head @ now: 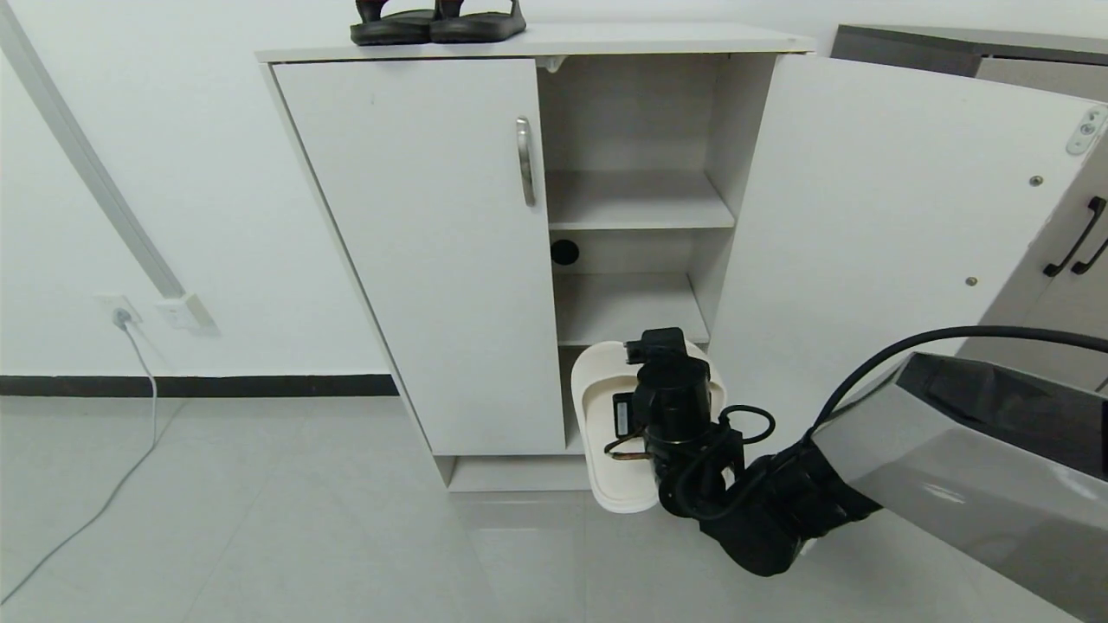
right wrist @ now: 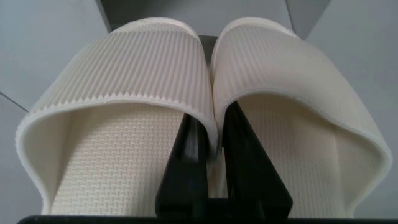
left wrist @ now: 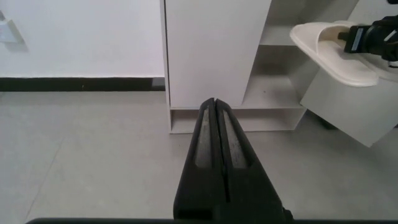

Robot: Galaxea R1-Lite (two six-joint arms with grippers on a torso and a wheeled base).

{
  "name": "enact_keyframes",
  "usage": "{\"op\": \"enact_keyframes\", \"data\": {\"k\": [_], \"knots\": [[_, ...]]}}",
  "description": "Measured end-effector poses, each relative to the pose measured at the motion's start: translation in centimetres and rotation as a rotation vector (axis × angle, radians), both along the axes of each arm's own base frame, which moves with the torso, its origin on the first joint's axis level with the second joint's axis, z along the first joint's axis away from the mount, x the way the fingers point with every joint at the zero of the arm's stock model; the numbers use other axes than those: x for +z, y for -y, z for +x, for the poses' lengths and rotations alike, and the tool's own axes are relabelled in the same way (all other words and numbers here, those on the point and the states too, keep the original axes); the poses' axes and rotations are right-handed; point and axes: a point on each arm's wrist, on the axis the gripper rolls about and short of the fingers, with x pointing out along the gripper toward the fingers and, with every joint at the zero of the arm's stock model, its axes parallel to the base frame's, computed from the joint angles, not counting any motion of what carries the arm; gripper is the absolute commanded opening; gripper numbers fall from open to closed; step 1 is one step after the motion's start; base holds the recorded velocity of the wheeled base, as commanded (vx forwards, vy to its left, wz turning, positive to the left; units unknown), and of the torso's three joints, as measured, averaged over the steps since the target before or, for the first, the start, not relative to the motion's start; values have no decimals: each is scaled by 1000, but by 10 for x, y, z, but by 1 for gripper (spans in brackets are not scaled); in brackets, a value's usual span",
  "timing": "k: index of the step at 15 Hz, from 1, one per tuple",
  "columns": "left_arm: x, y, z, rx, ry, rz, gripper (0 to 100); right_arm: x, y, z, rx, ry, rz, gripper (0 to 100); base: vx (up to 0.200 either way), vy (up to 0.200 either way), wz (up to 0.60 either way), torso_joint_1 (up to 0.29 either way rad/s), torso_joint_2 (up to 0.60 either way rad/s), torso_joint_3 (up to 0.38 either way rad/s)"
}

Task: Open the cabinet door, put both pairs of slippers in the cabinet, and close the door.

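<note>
A white cabinet (head: 415, 251) stands against the wall, its right door (head: 883, 225) swung open and its left door closed. My right gripper (head: 658, 363) is shut on a pair of cream slippers (head: 606, 424), held side by side in front of the lowest compartment. In the right wrist view the fingers (right wrist: 186, 162) pinch the inner straps of the cream slippers (right wrist: 124, 93) together. A pair of black slippers (head: 437, 24) rests on the cabinet top. My left gripper (left wrist: 214, 106) is shut, empty, well above the floor, facing the cabinet base (left wrist: 236, 118).
Two bare shelves (head: 636, 203) sit above the lowest compartment. A cable (head: 95, 510) trails over the grey tiled floor from a wall socket (head: 117, 311) at the left. A grey cabinet with black handles (head: 1073, 242) stands behind the open door.
</note>
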Motion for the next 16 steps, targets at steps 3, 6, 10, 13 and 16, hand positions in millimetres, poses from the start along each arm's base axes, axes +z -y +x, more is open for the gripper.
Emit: {"op": "enact_keyframes", "data": {"k": [3,6,10,13,16], "knots": [[0,0,0,0,0,0,0,-4,-3,3,1,-1,-4,0,0,0,0,0,0,0],[0,0,0,1,0,0,0,-4,-3,5,-4,2,-2,0,0,0,0,1,2,-144],[0,0,0,0,0,-1,0,-6,-4,5,-3,0,-3,0,0,0,0,4,2,-190],[0,0,0,0,0,-1,0,-6,-4,5,-3,2,0,0,0,0,0,4,-2,-199],[0,0,0,0,0,-1,0,4,-5,6,-1,62,10,0,0,0,0,4,2,-191]]}}
